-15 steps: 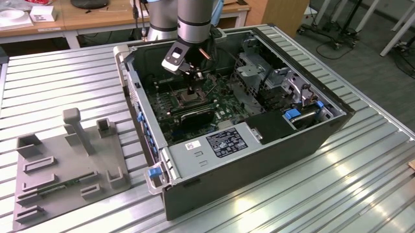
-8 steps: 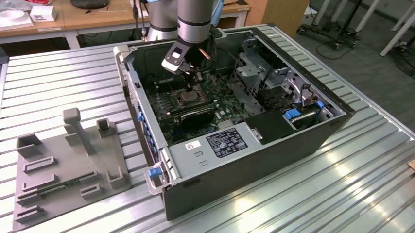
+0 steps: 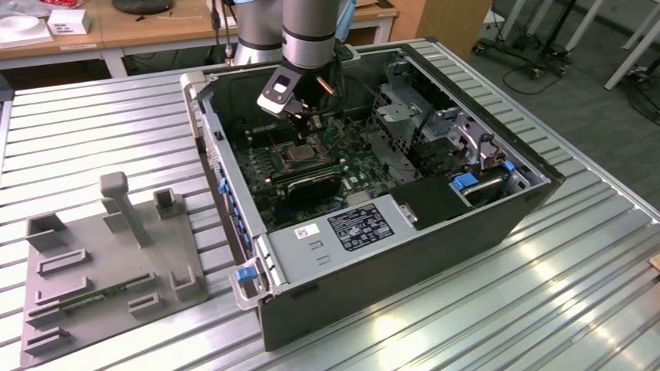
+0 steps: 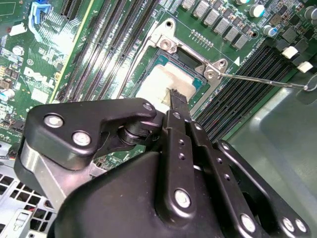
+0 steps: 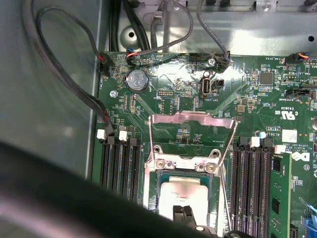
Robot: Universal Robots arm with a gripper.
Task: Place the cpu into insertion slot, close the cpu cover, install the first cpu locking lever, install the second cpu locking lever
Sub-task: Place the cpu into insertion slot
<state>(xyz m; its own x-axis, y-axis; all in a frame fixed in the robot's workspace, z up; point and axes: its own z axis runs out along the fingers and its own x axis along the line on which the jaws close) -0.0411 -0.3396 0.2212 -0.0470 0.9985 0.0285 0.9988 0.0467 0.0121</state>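
Observation:
The pale cpu [image 5: 181, 191] lies flat in the insertion slot [image 5: 185, 166] on the green motherboard [image 3: 345, 151]. In the second wrist view the cpu [image 4: 157, 84] shows as a bright square inside the socket rim [image 4: 171, 47]. The cpu cover [image 5: 190, 118] stands flipped up off the socket, with board showing through its window. A thin locking lever [image 4: 262, 81] sticks out sideways, unlatched. My gripper [image 4: 173, 94] is shut with nothing between its fingers. Its tip [image 5: 182, 212] is at the cpu's top face near one edge. In the exterior view the gripper [image 3: 306, 130] hangs inside the open case above the socket [image 3: 301, 157].
Long black memory slots [image 5: 119, 168] flank the socket on both sides. Cables [image 5: 64, 64] loop along the case wall. The open computer case [image 3: 413, 232] holds drive cages [image 3: 443, 131] on the exterior view's right. A grey fixture plate [image 3: 103, 263] lies on the ribbed metal table.

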